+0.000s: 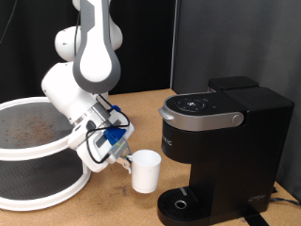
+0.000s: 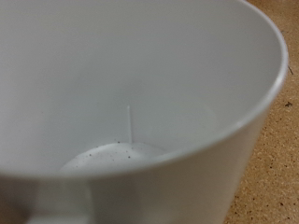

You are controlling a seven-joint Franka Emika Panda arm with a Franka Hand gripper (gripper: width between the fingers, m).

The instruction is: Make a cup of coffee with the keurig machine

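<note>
The white cup [image 1: 146,171] stands on the wooden table just to the exterior view's left of the keurig machine [image 1: 221,141], near its round drip tray [image 1: 181,201]. My gripper [image 1: 124,160] reaches down from the exterior view's left and sits against the cup's left side at rim height. The wrist view is filled by the cup [image 2: 140,84], seen very close from above; its pale inside has a few dark specks at the bottom. The fingers do not show in the wrist view. The machine's lid is down.
A large round white basket with a black mesh wall [image 1: 38,174] stands at the exterior view's left, close behind the arm. The wooden table [image 1: 122,202] runs under everything. A black backdrop hangs behind.
</note>
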